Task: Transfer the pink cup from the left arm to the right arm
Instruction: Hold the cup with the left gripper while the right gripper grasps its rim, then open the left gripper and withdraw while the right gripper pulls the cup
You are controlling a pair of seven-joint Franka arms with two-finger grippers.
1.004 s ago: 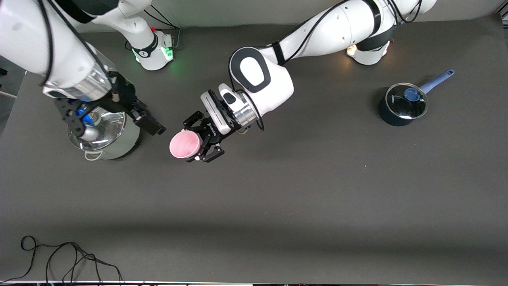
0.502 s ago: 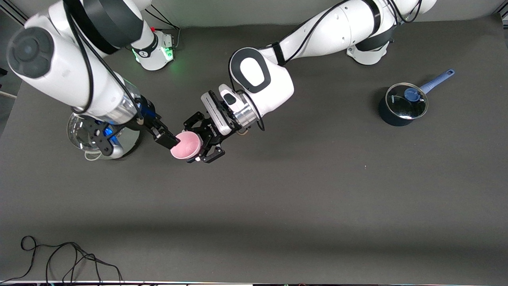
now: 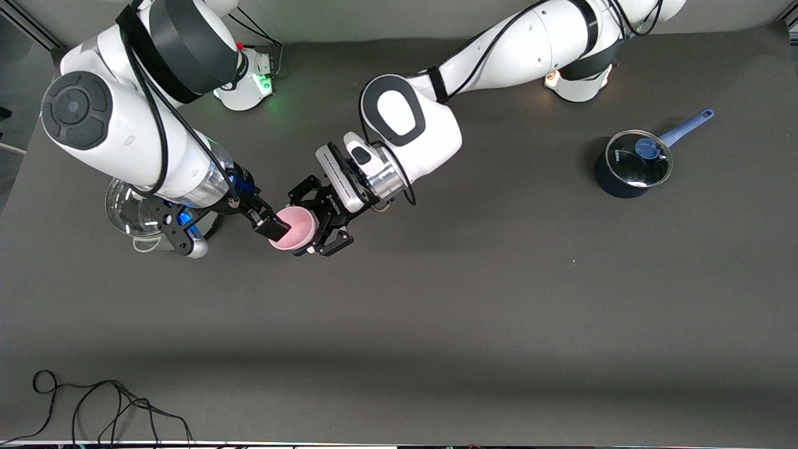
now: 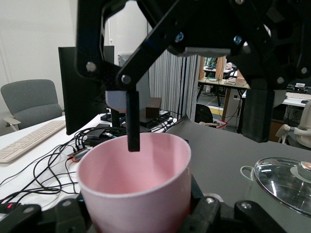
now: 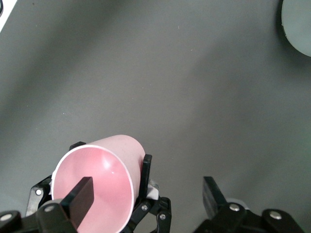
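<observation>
The pink cup (image 3: 293, 228) has nothing in it and is up in the air over the gray surface (image 3: 474, 312), with the left gripper (image 3: 319, 219) squeezing its jaws shut on the cup's bottom end. The right gripper (image 3: 272, 228) has its jaws wide open, with one finger (image 5: 77, 200) inside the cup and the other outside; half a second ago that finger was only at the rim. Closer to the robots sit a steel pot (image 3: 134, 215) under a glass lid, and a dark lidded pot (image 3: 629, 167) toward the left arm's end.

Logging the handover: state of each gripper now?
Left gripper: shut on the pink cup.
Right gripper: open, one finger inside the cup's mouth.
</observation>
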